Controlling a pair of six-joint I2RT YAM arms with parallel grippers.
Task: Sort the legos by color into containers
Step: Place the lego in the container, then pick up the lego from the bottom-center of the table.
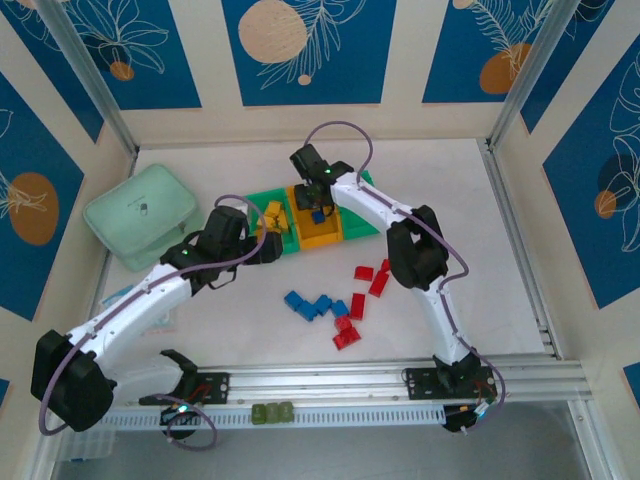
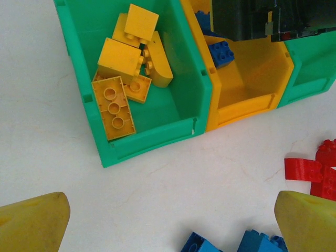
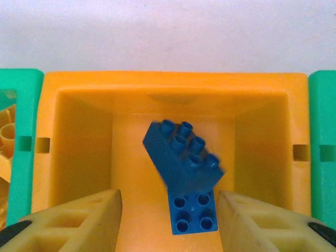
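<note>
Three containers stand in a row: a left green bin (image 2: 152, 142) holding several yellow legos (image 2: 119, 58), an orange bin (image 3: 173, 84) and a right green bin (image 2: 315, 68). My right gripper (image 3: 169, 220) hangs over the orange bin with its jaws apart. Below and between them a long blue lego (image 3: 181, 155) looks blurred and tilted, loose above a square blue lego (image 3: 193, 212) on the bin floor. My left gripper (image 2: 172, 220) is open above bare table in front of the left green bin, with nothing between its fingers (image 2: 34, 220).
Loose blue legos (image 1: 310, 305) and red legos (image 1: 375, 278) lie on the table in front of the bins, with more red ones (image 1: 347, 330) nearer the arms. A mint-green pouch (image 1: 140, 212) sits at the far left. Walls close in the table on three sides.
</note>
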